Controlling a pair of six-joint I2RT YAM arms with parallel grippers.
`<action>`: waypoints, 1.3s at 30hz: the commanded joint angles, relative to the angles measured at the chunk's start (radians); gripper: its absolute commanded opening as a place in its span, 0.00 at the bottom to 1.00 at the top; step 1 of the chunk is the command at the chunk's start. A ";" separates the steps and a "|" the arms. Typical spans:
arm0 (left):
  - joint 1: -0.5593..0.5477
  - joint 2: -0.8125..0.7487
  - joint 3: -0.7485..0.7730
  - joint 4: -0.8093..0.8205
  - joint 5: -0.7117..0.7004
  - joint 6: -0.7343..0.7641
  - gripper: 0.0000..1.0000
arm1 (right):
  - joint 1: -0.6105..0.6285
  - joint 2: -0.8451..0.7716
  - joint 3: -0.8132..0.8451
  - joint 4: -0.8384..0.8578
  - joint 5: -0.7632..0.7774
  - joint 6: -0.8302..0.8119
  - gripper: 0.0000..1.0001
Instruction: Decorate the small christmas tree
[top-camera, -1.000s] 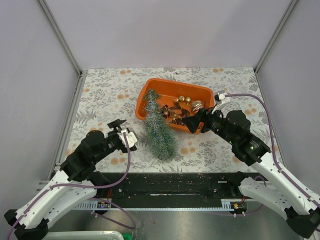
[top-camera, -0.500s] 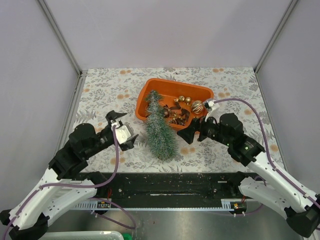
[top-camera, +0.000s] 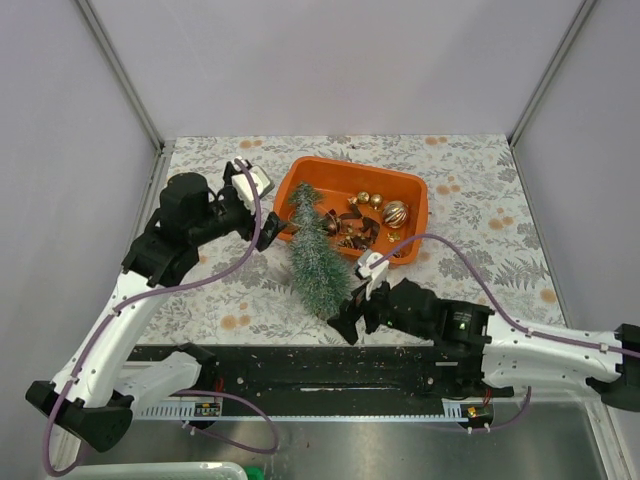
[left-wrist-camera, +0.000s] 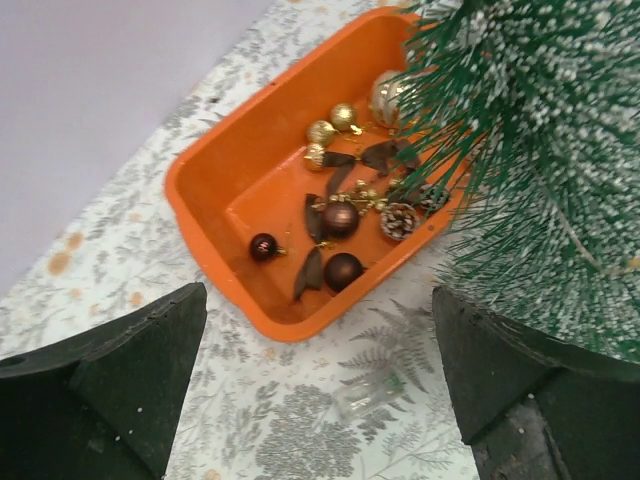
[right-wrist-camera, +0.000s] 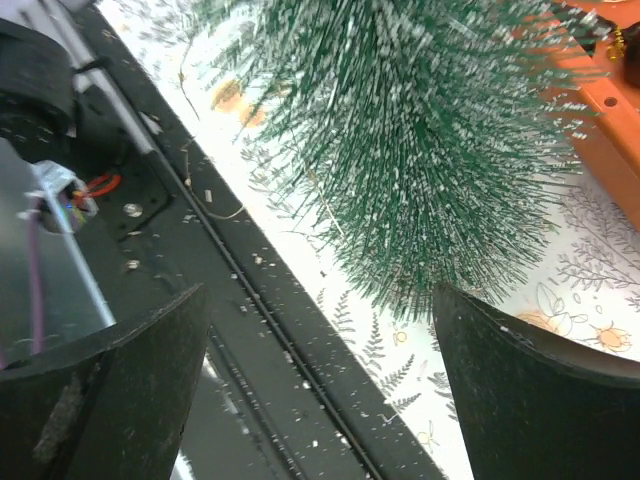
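Observation:
The small christmas tree (top-camera: 314, 256) stands upright, its tip seen from above against the left rim of the orange tray (top-camera: 300, 172) and its wide base toward the near edge. My left gripper (top-camera: 262, 204) hovers open just left of the tree's tip and holds nothing. In the left wrist view the tree (left-wrist-camera: 545, 170) fills the right side, with the tray (left-wrist-camera: 250, 190) ahead of the open left gripper (left-wrist-camera: 320, 390). At the tree's base my right gripper (top-camera: 351, 310) stands open and empty. The right wrist view shows the bristly base (right-wrist-camera: 440, 150) above the right gripper (right-wrist-camera: 320, 390).
The tray holds gold baubles (top-camera: 369, 200), a larger striped bauble (top-camera: 394, 213), dark red baubles (left-wrist-camera: 342, 270), a pinecone (left-wrist-camera: 397, 222) and brown leaves. A small clear piece (left-wrist-camera: 372, 394) lies on the floral cloth. A black rail (right-wrist-camera: 250, 300) runs along the near table edge.
Both grippers opened wider. The left arm swung from the near left up to the tray's left end. The right arm left the tray and came down to the tree's base.

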 joint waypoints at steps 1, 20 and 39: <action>0.071 0.016 0.057 -0.005 0.300 -0.071 0.99 | 0.139 0.072 -0.050 0.185 0.383 -0.109 0.99; 0.089 0.065 0.020 0.175 0.604 -0.326 0.48 | 0.136 0.096 -0.257 0.615 0.748 -0.196 0.86; 0.082 0.010 -0.027 0.176 0.525 -0.312 0.55 | 0.181 -0.128 -0.184 0.219 0.660 -0.017 0.99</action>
